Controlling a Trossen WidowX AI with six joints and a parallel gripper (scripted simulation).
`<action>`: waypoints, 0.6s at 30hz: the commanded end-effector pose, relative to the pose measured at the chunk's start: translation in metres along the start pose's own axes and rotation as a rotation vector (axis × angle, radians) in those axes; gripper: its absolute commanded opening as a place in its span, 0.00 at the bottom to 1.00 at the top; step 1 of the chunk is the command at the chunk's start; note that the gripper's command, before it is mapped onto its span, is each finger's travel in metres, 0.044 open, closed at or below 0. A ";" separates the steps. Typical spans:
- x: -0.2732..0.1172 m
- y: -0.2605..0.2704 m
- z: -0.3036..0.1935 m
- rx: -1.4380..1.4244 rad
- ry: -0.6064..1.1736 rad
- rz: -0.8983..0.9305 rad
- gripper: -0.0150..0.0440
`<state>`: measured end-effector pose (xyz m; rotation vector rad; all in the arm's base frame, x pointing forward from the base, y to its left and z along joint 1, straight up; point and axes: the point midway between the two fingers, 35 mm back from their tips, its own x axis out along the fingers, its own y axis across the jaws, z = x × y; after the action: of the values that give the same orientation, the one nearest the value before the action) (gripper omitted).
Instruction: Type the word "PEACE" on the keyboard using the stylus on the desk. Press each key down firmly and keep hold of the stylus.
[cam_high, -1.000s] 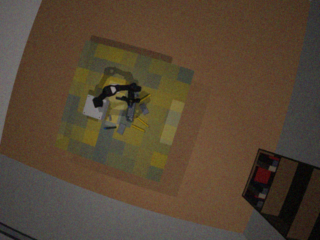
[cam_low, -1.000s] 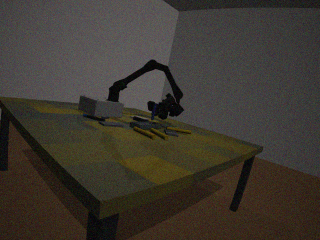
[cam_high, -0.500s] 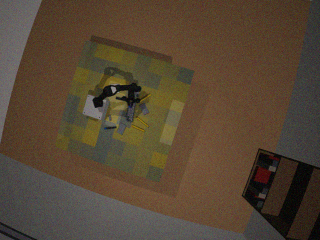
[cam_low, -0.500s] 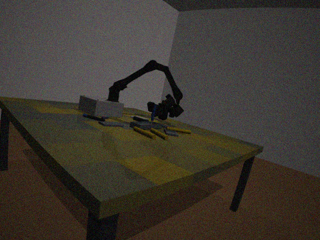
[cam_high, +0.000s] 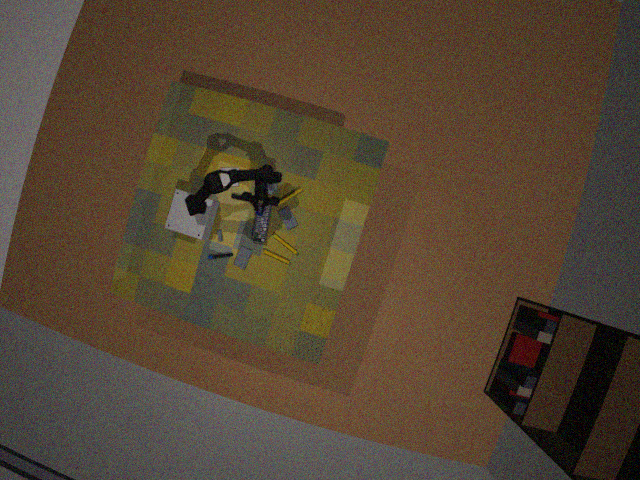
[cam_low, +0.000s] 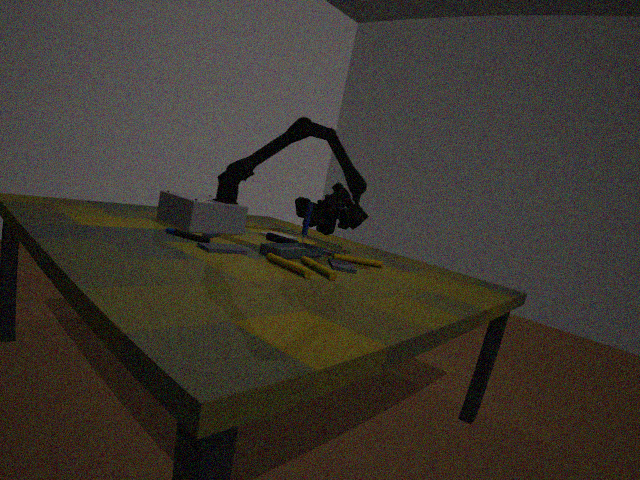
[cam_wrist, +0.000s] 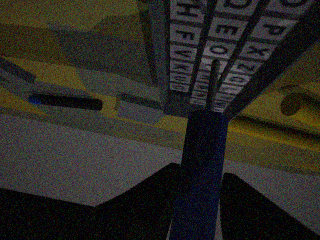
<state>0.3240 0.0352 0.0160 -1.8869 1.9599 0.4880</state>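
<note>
The stylus (cam_high: 259, 213) (cam_low: 307, 219) (cam_wrist: 202, 175) was in the claw (cam_high: 259, 202) (cam_low: 307, 207) (cam_wrist: 199, 178), whose fingers stood a little apart, closed on its thick barrel. In the exterior view its long axis ran close to upright — a slight lean, the upper end tipped to the picture's right — and its working end pointed down towards the keyboard (cam_high: 261, 227) (cam_low: 286, 251) (cam_wrist: 184, 36). From the wrist, the stylus ran up the picture, leaning slightly right, the thin point ending over the keys just beside the one marked O; whether it touched any key could not be told. The barrel was deep blue, straight and smooth-looking, much thicker than the slim dark rod coming out of its end. The keyboard was a long, narrow grey body with pale square keys and dark letters, H, F, V and K down one line, E and O in the next, P and X in another. Its long axis ran steeply down the top view, the lower end a little to the left. It lay on the patchwork counter (cam_high: 268, 330) (cam_low: 310, 341) (cam_wrist: 110, 30), with a dark, blue-ended pen (cam_high: 220, 255) (cam_low: 187, 235) (cam_wrist: 65, 102) lying well apart from it.
</note>
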 end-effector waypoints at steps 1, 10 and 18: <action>-0.009 0.000 -0.015 0.010 -0.007 -0.003 0.39; -0.008 0.000 -0.013 0.010 -0.006 -0.005 0.35; 0.015 -0.009 -0.024 0.006 -0.023 -0.008 0.25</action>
<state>0.3284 0.0254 0.0283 -1.8844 1.9363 0.4986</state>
